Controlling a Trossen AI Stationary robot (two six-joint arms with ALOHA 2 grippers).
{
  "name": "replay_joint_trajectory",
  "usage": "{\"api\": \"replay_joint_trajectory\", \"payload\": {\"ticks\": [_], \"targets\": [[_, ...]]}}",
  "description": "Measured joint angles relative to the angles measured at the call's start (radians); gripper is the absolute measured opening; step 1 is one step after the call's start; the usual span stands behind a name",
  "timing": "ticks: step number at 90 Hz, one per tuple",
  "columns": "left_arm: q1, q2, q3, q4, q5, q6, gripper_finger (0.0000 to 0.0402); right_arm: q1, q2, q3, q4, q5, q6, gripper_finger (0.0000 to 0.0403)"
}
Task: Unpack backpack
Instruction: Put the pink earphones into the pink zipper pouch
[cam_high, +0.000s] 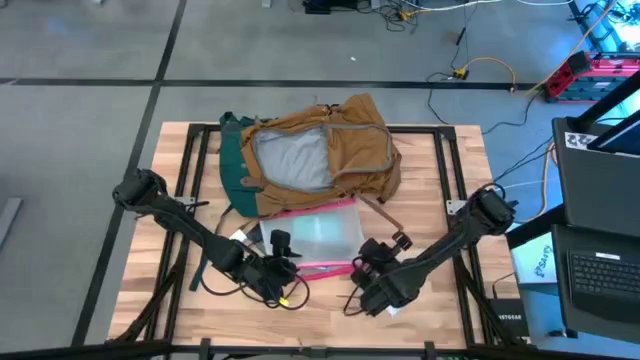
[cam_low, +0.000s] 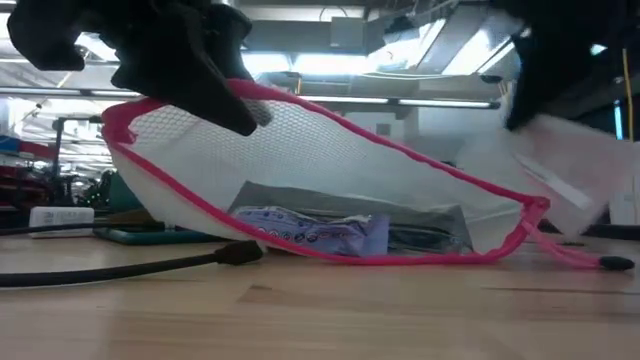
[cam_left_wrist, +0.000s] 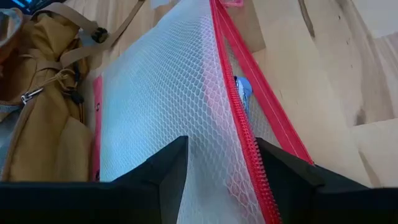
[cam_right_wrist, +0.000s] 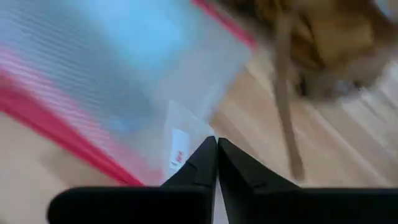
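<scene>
From above we see the backpack (cam_high: 320, 155) at the table's (cam_high: 450, 310) far-centre, flap open, grey lining up; the pink-edged mesh zip pouch (cam_high: 322, 238) lies just in front, touching it. Left gripper (cam_high: 283, 268) sits at the pouch's near-left corner; its wrist cam shows both fingers (cam_left_wrist: 163, 177) apart, either side of the mesh edge by the zipper, i.e. not clamped on the pouch. Low view adds what overhead can't: that corner lifted, mouth agape, a purple packet (cam_low: 320, 232) inside. Right gripper (cam_high: 368, 290) is near the pouch's near-right corner; its wrist cam shows fingers pressed together on a white slip (cam_right_wrist: 177, 152).
</scene>
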Motion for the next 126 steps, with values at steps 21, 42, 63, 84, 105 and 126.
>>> {"api": "replay_joint_trajectory", "payload": {"ticks": [21, 42, 63, 84, 105, 126], "targets": [[0.0, 0.0, 0.0, -0.005, 0.0, -0.01, 0.0164, 0.034, -0.001, 0.066, 0.164, 0.104, -0.156, 0.0], [0.0, 0.0, 0.0, -0.005, -0.006, -0.024, 0.0164, 0.033, -0.002, 0.045, 0.415, 0.1, -0.324, 0.0], [0.001, 0.0, 0.0, 0.002, -0.031, -0.035, 0.0164, -0.013, -0.001, -0.048, 0.689, 0.003, -0.468, 0.0], [0.001, 0.0, 0.0, 0.003, -0.048, -0.047, 0.0164, -0.073, 0.0, -0.149, 0.921, -0.117, -0.55, 0.0], [0.001, 0.0, 0.0, 0.007, -0.063, -0.063, 0.0164, -0.113, 0.0, -0.182, 1.017, -0.178, -0.599, 0.0], [-0.001, 0.0, 0.0, 0.055, -0.063, -0.059, 0.0164, -0.179, 0.0, -0.183, 1.015, -0.177, -0.636, 0.0]]}}
